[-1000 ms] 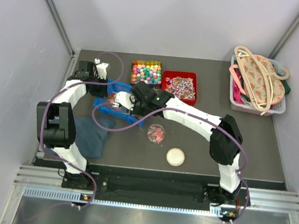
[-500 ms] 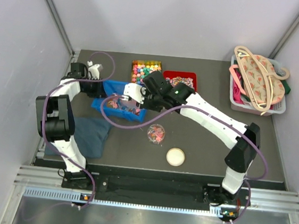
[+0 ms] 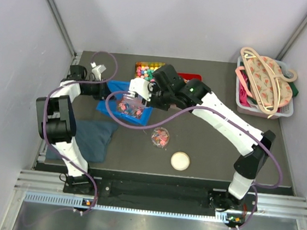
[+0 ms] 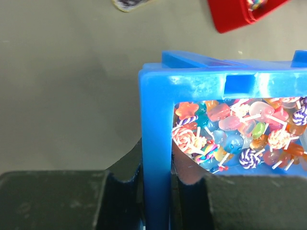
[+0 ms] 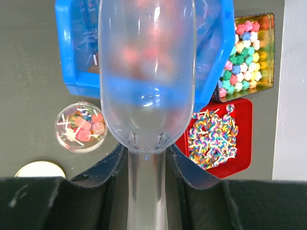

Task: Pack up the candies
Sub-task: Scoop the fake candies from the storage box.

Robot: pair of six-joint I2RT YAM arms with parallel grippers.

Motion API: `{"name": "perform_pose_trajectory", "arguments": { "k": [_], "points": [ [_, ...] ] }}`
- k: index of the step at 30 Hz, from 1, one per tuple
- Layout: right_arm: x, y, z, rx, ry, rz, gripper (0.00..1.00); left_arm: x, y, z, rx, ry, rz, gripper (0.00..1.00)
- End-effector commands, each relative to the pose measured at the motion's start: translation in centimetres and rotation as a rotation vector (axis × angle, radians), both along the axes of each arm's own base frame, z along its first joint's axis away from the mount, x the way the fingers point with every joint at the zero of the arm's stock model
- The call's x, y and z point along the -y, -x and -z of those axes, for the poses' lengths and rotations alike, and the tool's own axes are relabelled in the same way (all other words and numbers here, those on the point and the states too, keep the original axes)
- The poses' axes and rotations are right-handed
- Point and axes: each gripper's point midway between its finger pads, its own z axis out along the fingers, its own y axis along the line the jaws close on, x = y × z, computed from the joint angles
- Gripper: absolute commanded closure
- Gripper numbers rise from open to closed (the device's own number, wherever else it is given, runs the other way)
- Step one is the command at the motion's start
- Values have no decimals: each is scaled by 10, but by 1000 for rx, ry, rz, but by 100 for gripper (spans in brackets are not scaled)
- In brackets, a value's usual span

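This looks like a robotics lab cell, not a lived-in room. Plain pale panels point(image 3: 179, 24) wall in a dark matte table point(image 3: 210, 154) on three sides. A ribbed aluminium rail point(image 3: 162, 193) runs along the table's near edge, where the left arm point(image 3: 54, 122) and right arm point(image 3: 224, 121) are bolted, with purple cable point(image 3: 108, 54) looping off them. The props are sorted like test material: candies point(image 5: 213, 139) in a red tray point(image 5: 245, 143), a blue bin point(image 4: 156, 143), a clear scoop point(image 5: 146, 72), and a pale basket point(image 3: 253, 110) holding what may be a patterned bag, too small to be sure.
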Motion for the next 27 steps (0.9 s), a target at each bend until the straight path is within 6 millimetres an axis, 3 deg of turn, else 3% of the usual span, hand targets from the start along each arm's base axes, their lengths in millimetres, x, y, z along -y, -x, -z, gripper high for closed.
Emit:
{"name": "perform_pose_trajectory", "arguments": {
  "k": [1, 18, 22, 27],
  "points": [
    [0, 5, -40, 36, -96, -14, 100, 18, 1, -43, 49, 186, 105, 100],
    [-6, 5, -44, 26, -105, -35, 100, 20, 10, -33, -56, 329, 164, 100],
    [-6, 2, -41, 34, -94, -32, 100, 13, 4, -27, -49, 242, 114, 100],
    [-1, -9, -28, 93, -9, -3, 100, -17, -18, -21, -12, 1, -63, 100]
  ]
}}
